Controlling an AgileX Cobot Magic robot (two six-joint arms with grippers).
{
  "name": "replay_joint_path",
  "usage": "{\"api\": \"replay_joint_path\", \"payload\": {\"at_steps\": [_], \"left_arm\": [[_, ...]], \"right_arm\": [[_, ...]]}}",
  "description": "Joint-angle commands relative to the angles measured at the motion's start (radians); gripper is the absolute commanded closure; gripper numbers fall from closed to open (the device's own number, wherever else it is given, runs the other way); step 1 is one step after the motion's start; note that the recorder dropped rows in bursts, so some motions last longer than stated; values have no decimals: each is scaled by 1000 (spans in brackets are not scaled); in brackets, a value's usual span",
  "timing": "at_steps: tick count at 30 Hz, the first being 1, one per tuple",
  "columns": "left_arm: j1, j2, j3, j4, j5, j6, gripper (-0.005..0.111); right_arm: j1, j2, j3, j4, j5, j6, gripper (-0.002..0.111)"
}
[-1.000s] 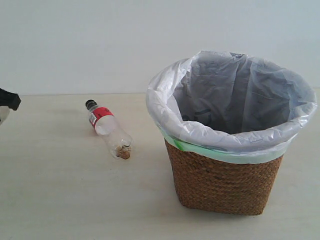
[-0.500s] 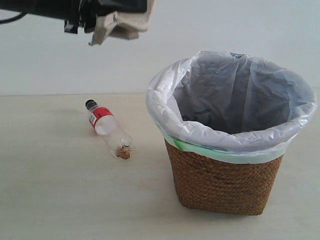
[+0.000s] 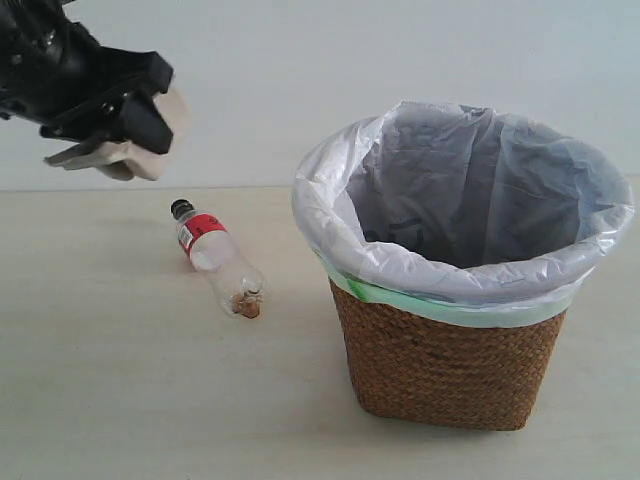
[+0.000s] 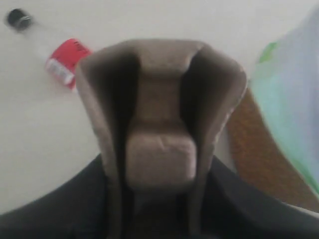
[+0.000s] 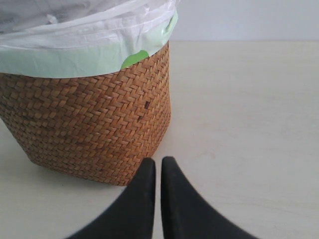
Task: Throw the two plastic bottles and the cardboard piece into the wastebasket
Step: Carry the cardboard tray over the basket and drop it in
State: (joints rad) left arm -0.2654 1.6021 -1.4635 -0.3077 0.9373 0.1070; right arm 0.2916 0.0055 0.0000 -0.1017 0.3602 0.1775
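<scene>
Since half a second ago the left gripper (image 3: 138, 128) has dropped from the top edge of the exterior view and shifted left, carrying the cardboard piece (image 3: 128, 158) with it; the bottle and wastebasket have not moved. That gripper is clamped on the grey-beige pulp tray, held in the air above the desk (image 3: 120, 400) and well to the left of the wicker wastebasket (image 3: 450, 370). The black-capped, red-labelled plastic bottle (image 3: 215, 262) lies on its side on the desk between them. Only the left wrist view shows the tray's raised compartments (image 4: 159, 124) close up, though blurred. Only the right wrist view shows the right gripper (image 5: 158, 169), its jaws together and empty, low beside the basket's woven wall (image 5: 89, 119).
</scene>
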Motion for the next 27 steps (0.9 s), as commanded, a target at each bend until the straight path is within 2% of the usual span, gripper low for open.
{"api": "replay_joint_path", "payload": {"at_steps": [1,9,12,16,20,25,27], "left_arm": [[-11,1,-21,141,42,-138,103],[-166,54,-125,141,56,-107,103],[-197,86,-188,141,104,-107,103],[-183,91,-209,179,152,-107,103],[-141,91,-209,285,280,-126,103],[-72,89,-201,532,284,-311,103],[-62,89,-186,568,284,-369,103]], "right_arm": [[-3,-5,0,-6,-3,-1,108],[-3,-5,0,-6,-3,-1,108],[-3,-5,0,-6,-3,-1,108],[-3,-5,0,-6,-3,-1,108],[-3,-5,0,-6,-3,-1,108],[-3,-5,0,-6,-3,-1,108],[-3,-5,0,-6,-3,-1,108]]}}
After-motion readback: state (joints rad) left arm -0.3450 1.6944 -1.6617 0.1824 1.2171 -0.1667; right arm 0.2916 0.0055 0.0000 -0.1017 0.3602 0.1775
